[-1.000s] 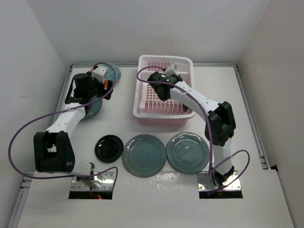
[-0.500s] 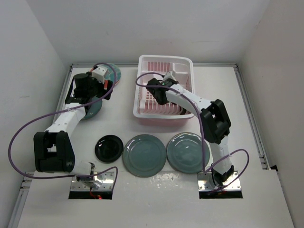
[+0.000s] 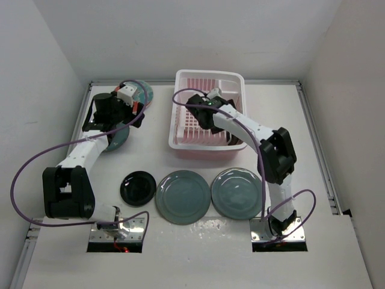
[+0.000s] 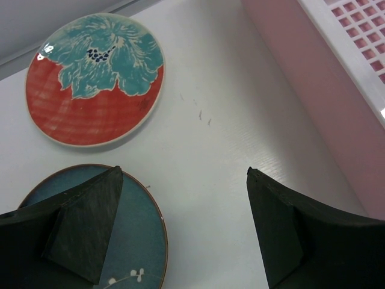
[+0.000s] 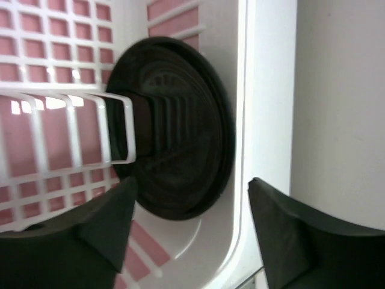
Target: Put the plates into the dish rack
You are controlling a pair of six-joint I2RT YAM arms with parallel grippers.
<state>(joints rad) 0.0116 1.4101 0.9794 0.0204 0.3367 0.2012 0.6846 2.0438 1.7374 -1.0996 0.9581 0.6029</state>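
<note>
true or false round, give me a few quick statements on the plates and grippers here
1. A dark plate stands on edge in the dish rack. True.
2. The left gripper grips the red plate. False: it is open, and that plate lies free on the table.
3. The right gripper is open. True.
4. The small black plate sits in the rack. False: it lies flat on the table, in front of the rack.

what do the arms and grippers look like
The left arm and right arm are white links with black joint housings, each trailed by a looping purple cable. The left gripper and right gripper each have two dark, wedge-shaped fingers.
</note>
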